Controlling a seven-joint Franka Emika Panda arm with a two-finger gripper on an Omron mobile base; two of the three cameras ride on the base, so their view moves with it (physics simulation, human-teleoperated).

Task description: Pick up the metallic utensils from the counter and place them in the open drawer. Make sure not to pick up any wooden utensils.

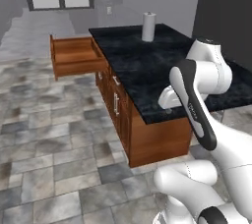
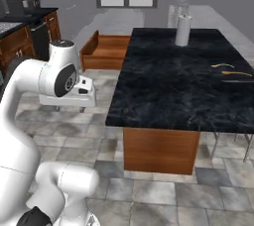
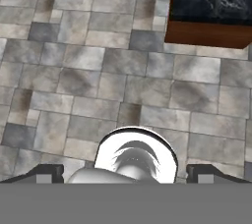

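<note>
The open drawer point(image 1: 78, 56) juts out from the far left end of the counter point(image 1: 147, 66), also seen as the drawer point(image 2: 106, 49) and counter point(image 2: 178, 86) in the right base view. Two wooden utensils point(image 2: 222, 65) point(image 2: 236, 73) lie near the counter's right edge. Just in front of them lies a thin grey sliver point(image 2: 240, 81), probably one of the metallic utensils, too small to tell which. My gripper point(image 3: 127, 174) is open and empty, its fingertips point(image 3: 47, 174) wide apart, looking down at the floor off the counter's near corner point(image 3: 206, 31). The hand point(image 2: 69, 96) hangs left of the island.
A paper towel roll point(image 1: 148, 26) stands upright at the far end of the counter, also seen as the roll point(image 2: 183, 30) from the right. Wall cabinets with a black top point(image 2: 22, 27) run along the far left. Grey tiled floor point(image 1: 49, 144) surrounds the island.
</note>
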